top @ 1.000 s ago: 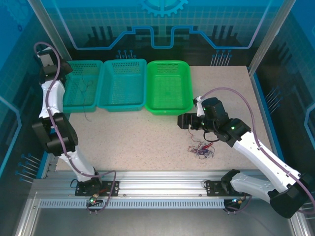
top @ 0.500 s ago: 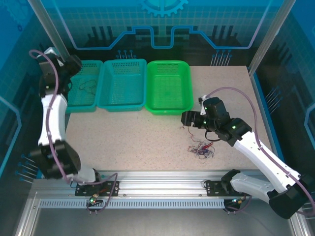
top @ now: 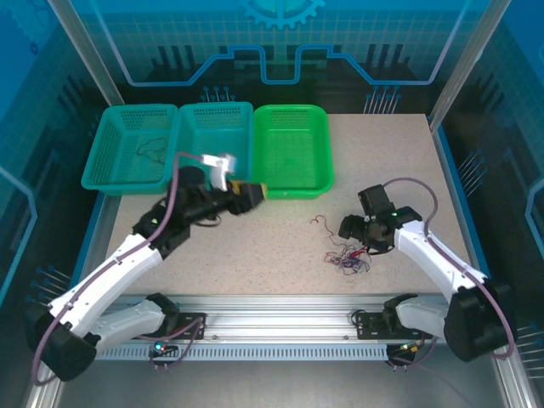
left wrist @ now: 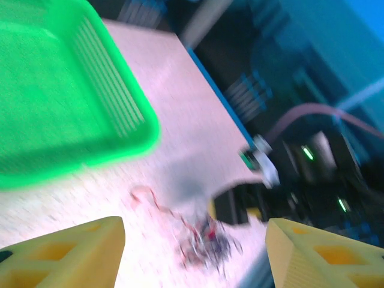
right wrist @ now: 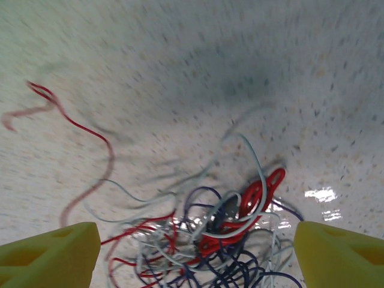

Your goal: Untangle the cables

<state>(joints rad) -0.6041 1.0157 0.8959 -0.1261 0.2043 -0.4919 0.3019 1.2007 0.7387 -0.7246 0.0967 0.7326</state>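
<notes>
Two tools are gaping wide, gripping nothing: left gripper (left wrist: 195,231) near the green plastic basket (top: 289,192), right gripper (right wrist: 197,231) hanging over tangled thin red, white, dark cables (top: 348,257) on the speckled table (top: 255,246).

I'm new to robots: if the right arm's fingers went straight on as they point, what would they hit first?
Probably the tangle of cables, lying on the table just ahead between the open fingers of the right gripper, though depth is unclear.
</notes>
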